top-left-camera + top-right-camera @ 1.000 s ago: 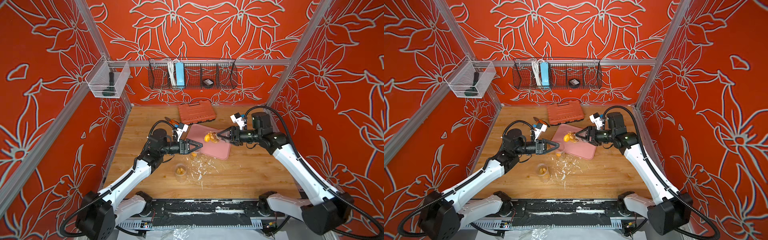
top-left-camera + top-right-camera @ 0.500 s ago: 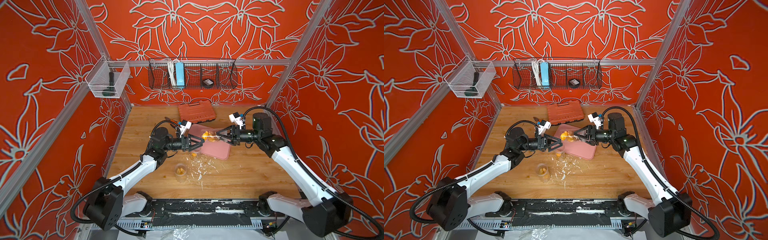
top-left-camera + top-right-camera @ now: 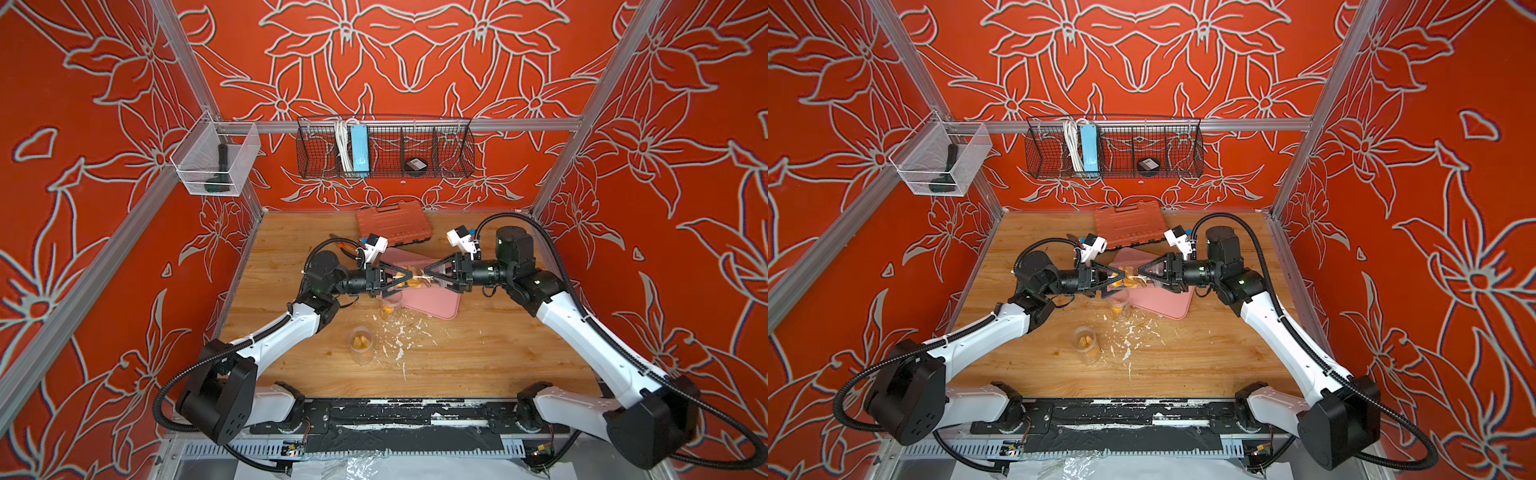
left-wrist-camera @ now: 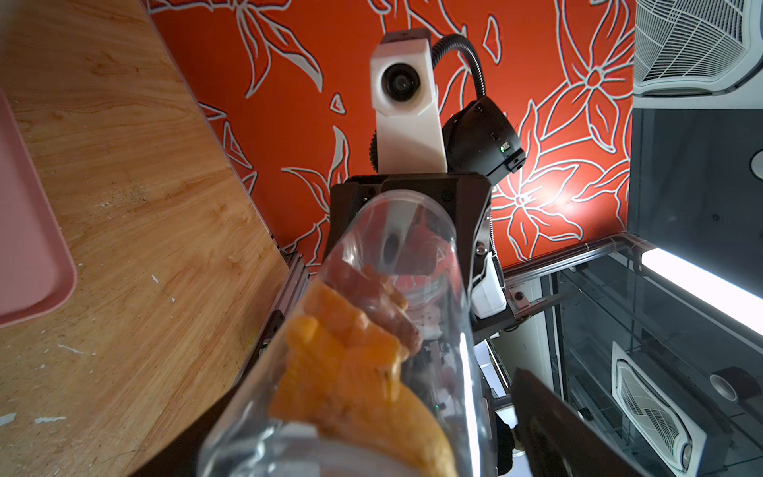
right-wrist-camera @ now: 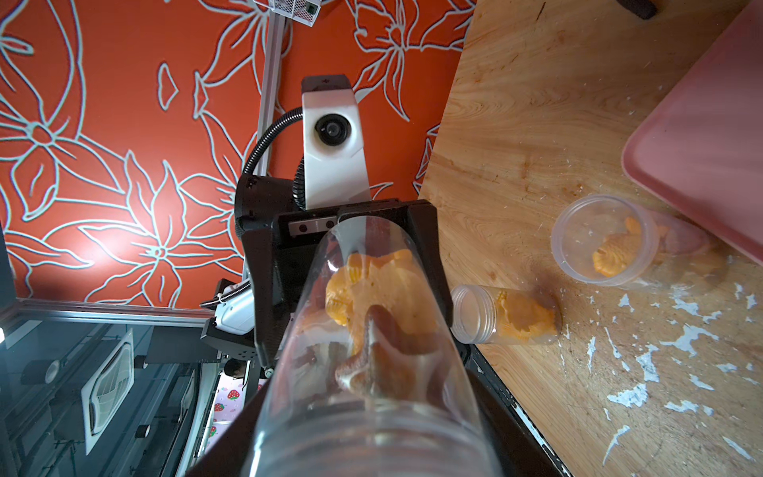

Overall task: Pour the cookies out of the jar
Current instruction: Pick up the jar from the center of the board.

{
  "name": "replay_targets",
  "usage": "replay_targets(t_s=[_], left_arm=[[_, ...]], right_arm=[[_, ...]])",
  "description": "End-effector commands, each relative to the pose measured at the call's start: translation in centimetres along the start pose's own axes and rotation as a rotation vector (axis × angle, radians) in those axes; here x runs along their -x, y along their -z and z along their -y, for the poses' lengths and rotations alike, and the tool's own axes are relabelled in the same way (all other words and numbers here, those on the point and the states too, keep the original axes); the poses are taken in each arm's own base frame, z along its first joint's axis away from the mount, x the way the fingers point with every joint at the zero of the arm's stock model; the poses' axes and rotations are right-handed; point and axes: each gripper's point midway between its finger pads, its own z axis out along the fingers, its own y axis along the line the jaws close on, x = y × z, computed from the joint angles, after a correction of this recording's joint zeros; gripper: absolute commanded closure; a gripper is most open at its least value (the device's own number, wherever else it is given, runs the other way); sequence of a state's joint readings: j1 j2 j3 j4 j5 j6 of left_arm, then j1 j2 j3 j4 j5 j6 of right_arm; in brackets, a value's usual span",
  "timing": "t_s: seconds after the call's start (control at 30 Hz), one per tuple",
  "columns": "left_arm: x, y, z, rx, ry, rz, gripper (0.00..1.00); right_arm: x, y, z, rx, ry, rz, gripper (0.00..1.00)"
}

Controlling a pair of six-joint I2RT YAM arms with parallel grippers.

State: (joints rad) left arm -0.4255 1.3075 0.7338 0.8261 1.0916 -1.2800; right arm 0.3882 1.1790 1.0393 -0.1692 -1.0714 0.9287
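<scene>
A clear jar (image 3: 415, 279) hangs level above the pink tray (image 3: 438, 305), between my two grippers, which face each other. Orange-yellow cookies (image 4: 342, 371) and a brown one lie inside it, seen too in the right wrist view as cookies (image 5: 371, 297). My right gripper (image 3: 430, 277) is shut on one end of the jar (image 5: 363, 392), both fingers against its wall. My left gripper (image 3: 405, 279) is open around the other end. One of its fingers (image 4: 553, 429) stands apart from the jar wall (image 4: 462, 363).
Two more small clear jars holding orange biscuits are on the wooden table: one upright (image 3: 360, 343), one (image 3: 390, 308) at the tray's near corner. White flecks (image 3: 401, 336) lie beside them. An orange tool case (image 3: 392, 222) sits at the back.
My left gripper has moved right, up to the jar, and its fingers have begun to narrow around the jar's end. My right gripper has kept its hold on the jar.
</scene>
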Motion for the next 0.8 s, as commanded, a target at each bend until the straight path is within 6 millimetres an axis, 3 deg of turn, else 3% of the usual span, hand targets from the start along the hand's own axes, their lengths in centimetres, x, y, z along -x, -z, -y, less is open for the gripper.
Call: replay_targets(t_s=[0.0, 0.77], left_arm=[[0.1, -0.3, 1.9, -0.048, -0.043, -0.032, 0.08], [0.3, -0.5, 1.4, -0.064, -0.023, -0.035, 0.22]], right_arm=[[-0.4, -0.1, -0.8, 0.044, 0.032, -0.026, 0.41], [-0.5, -0.7, 0.5, 0.033, 0.008, -0.048, 0.43]])
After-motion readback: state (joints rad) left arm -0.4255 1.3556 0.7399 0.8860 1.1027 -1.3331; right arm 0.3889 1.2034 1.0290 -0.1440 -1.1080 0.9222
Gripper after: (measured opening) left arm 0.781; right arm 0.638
